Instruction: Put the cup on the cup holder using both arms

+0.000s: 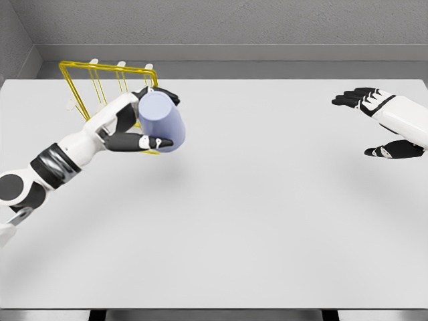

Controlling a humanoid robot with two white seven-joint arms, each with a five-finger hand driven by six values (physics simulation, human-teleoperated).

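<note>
A pale lavender cup (162, 122) is held above the table, tilted, with my left hand (151, 119) shut on it. Its thumb lies across the cup's lower side and its fingers wrap over the top. Directly behind the cup stands the yellow wire cup holder (87, 83) with white-tipped pegs, at the table's far left. The cup overlaps the holder's right end; I cannot tell whether they touch. My right hand (374, 124) hovers at the far right, open, fingers and thumb spread, holding nothing.
The white table (254, 200) spreads wide between the two hands. A grey wall (234, 27) runs behind the table's far edge, close behind the holder.
</note>
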